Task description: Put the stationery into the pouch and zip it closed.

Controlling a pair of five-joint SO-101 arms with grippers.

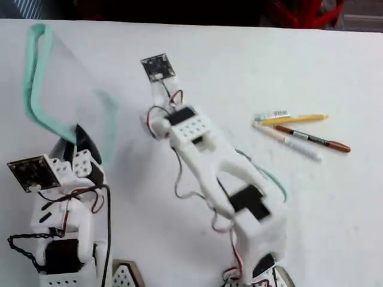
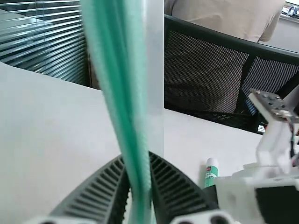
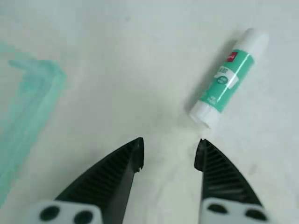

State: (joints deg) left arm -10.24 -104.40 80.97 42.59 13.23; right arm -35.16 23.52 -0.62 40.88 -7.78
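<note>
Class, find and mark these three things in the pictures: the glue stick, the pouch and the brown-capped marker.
glue stick [image 3: 229, 77]: right wrist view, on its green label.
pouch [image 1: 69, 92]: high view, on its clear panel.
brown-capped marker [image 1: 312, 139]: high view, on the middle of its barrel.

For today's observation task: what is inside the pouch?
Through the clear pouch only the table shows, with nothing inside. The corner clamped in the left gripper is hidden.
</note>
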